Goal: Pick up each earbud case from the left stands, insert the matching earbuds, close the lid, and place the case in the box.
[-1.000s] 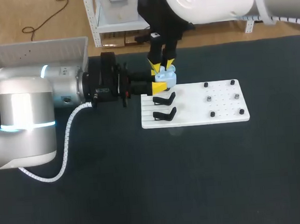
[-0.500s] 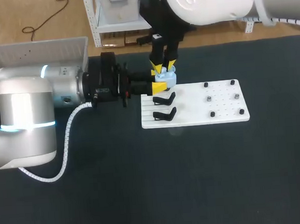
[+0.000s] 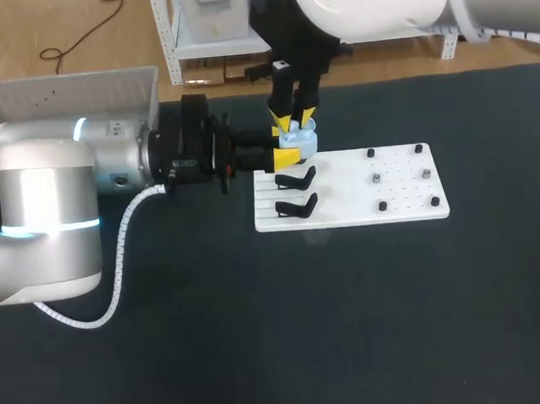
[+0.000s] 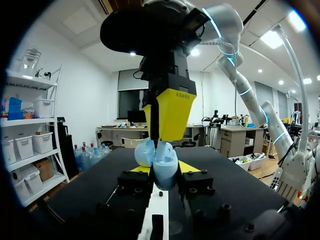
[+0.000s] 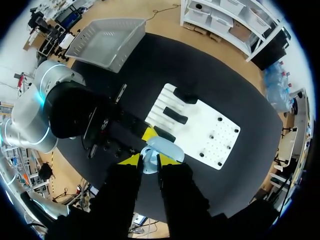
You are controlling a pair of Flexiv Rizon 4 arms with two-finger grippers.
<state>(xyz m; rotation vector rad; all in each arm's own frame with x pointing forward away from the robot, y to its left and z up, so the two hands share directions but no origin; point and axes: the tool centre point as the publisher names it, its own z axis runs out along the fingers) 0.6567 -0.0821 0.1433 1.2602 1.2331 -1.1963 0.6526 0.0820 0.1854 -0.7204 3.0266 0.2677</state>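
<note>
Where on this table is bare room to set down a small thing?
Free: the table on the near side of the white board and to its right; also the board's middle, between black stands and pegs. Crowded: its far left corner, where left arm and right arm meet at the earbud case.

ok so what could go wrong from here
1. The case is open and held at the tips of both grippers. A push from the right gripper directly above could twist it or knock it loose.
2. Both grippers crowd the case, so they may collide.
3. If dropped, it would likely hit the stands below.
</note>
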